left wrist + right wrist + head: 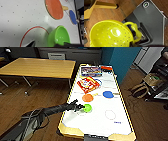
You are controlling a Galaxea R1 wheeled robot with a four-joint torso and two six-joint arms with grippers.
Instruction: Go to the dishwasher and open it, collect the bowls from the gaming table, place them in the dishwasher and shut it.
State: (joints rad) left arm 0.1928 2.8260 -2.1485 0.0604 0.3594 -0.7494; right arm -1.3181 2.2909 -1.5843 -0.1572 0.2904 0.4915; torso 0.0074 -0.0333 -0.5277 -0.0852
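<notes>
Orange paddle, blue paddle, box crowd green bowl, apparently untouched.

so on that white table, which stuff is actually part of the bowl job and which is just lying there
Part of the job:
- lime green bowl, with the left gripper around its rim
- gaming table it stands on
- yellow holed bowl seen at the right wrist

Just lying about:
- orange paddle
- blue paddle
- red box
- wooden table

Office break room — gaming table; wooden table; board-game box.
</notes>
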